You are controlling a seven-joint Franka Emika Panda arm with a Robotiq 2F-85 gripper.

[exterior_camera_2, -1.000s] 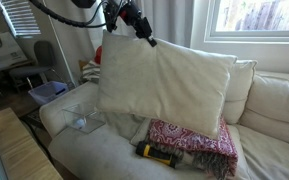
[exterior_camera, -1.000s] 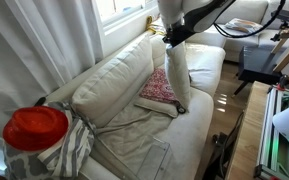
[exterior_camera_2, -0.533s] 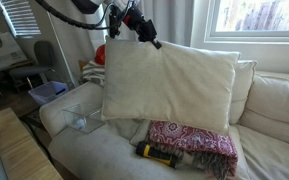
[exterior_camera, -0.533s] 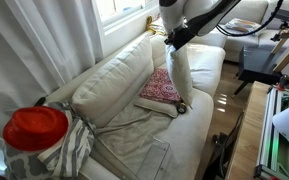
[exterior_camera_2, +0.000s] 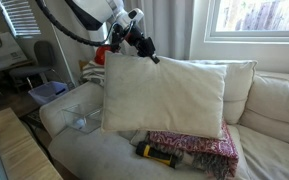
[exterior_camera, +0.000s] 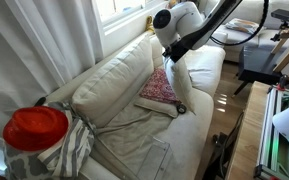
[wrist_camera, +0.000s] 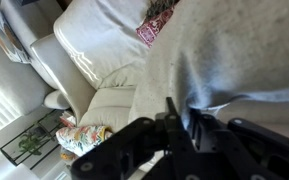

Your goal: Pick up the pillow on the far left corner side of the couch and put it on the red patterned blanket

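Gripper (exterior_camera_2: pixel 144 50) clamped shut on the top edge of the pillow (exterior_camera_2: pixel 164 95), which hangs with its lower edge at the red patterned blanket (exterior_camera_2: pixel 196 142) on the couch (exterior_camera_2: pixel 274 105). Held by its top edge, it could topple forward off the seat once released.

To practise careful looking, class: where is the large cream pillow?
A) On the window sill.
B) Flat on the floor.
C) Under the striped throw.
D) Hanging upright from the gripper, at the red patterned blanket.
D: the gripper is shut on the upper corner of the pillow, whose lower edge hangs down at the red patterned blanket on the couch.
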